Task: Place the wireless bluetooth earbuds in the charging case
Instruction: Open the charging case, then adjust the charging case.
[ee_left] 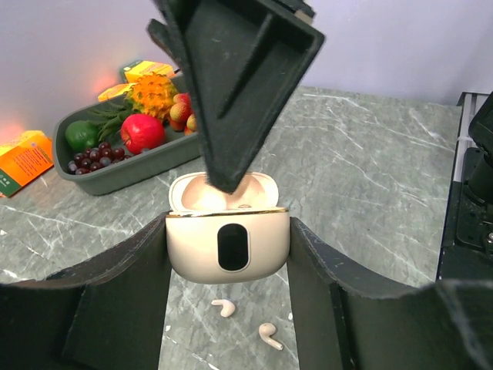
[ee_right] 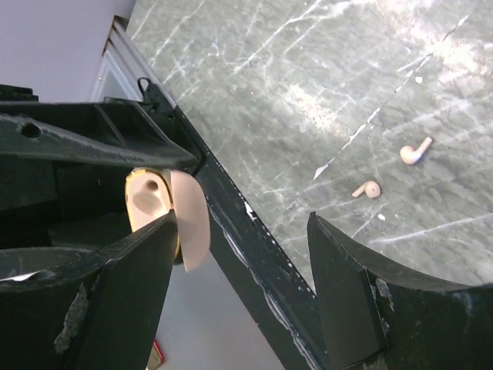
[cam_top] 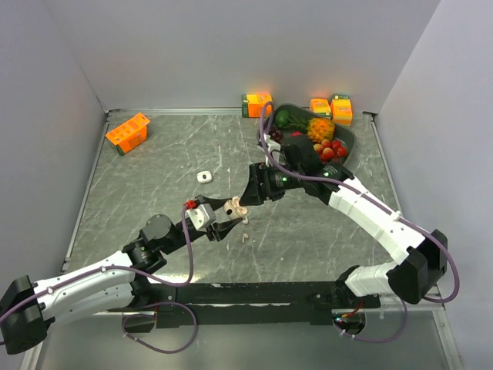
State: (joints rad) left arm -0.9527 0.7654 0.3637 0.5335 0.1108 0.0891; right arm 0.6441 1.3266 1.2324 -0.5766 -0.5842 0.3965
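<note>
The left gripper clamps the open charging case at mid-frame in the top view. The right gripper, jaws wide and empty, hovers at its lid. Two beige earbuds lie just below the case, probably within the free right arm's easier reach.

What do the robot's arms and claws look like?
The left arm and right arm have white shells with black joints, and a purple cable loops along each. The left claw and right claw are matte black, each with two chunky wedge-shaped fingers, scuffed along the edges.
</note>
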